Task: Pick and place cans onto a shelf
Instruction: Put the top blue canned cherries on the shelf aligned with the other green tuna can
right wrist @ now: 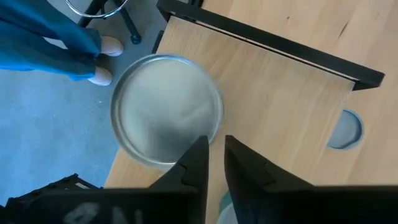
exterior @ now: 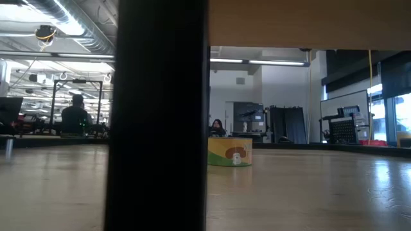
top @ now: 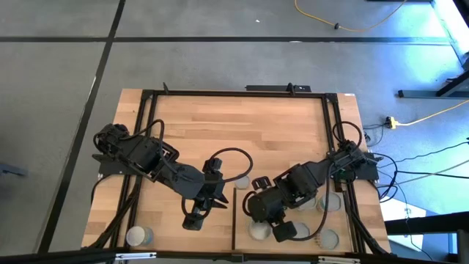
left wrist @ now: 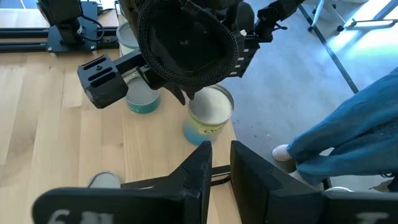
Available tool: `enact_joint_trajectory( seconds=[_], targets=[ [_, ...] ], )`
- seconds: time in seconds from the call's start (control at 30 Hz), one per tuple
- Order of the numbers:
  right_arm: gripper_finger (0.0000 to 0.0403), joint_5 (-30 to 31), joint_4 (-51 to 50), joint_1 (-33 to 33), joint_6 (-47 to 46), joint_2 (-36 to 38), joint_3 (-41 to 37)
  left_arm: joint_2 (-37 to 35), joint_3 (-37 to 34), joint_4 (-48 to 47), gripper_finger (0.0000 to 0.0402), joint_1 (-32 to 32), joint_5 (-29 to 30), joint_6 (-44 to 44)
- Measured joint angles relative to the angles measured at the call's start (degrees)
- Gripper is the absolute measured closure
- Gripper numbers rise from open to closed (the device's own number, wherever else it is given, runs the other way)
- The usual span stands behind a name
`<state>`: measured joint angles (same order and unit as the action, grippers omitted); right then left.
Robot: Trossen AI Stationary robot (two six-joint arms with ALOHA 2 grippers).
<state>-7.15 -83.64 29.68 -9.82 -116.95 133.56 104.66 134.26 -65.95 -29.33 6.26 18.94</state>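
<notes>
My right gripper (right wrist: 216,146) points steeply down over the near end of the pale shelf (right wrist: 280,106), its fingers a narrow gap apart with nothing between them. Beside its fingertips a can with a silver-grey top (right wrist: 166,111) stands upright on the shelf's corner; the left wrist view shows it as the can (left wrist: 210,115) with a blue and yellow label. My left gripper (left wrist: 221,155) (top: 192,220) hangs to the left of it, above the wood, fingers slightly apart and holding nothing. My right gripper (top: 281,233) is near the table's near edge. My right gripper has one fingertip (right wrist: 198,149) at the rim of the silver-topped can (right wrist: 186,152), coming from above. Whether the fingertip touches the rim or hangs just over it, I cannot tell.
More cans stand around: a teal one (left wrist: 142,99) under the right arm, one at the near left (top: 138,236), one at mid-table (top: 239,182), several at the near right (top: 330,238). A yellow-labelled can (exterior: 230,153) shows low. A person in blue trousers (left wrist: 348,137) stands at the near edge.
</notes>
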Motion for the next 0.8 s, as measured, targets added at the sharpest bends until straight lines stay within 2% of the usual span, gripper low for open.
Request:
enact_joint_trajectory(
  seconds=[0.23,0.33,0.4,0.6,0.8],
  targets=[
    [0.0350,0.0,0.3,0.0,0.3,0.2,1.4,0.0,0.0,-1.2,0.0350,0.0,0.0,0.0],
    [0.0371,0.3,1.3,0.0,1.1,1.5,1.3,0.0,0.0,-3.3,0.0350,-0.2,0.0,0.0],
    [0.0393,2.0,1.5,0.1,1.6,2.8,1.4,0.0,0.0,-4.5,0.0350,-0.5,0.0,0.0],
    [0.0399,6.4,1.5,2.2,1.0,6.7,1.4,0.0,0.0,-5.6,0.0353,-1.8,0.4,0.0],
    [0.0400,13.2,1.5,6.4,-1.3,10.9,1.4,0.8,0.0,-4.5,0.0384,-3.1,6.1,1.2]
  ],
)
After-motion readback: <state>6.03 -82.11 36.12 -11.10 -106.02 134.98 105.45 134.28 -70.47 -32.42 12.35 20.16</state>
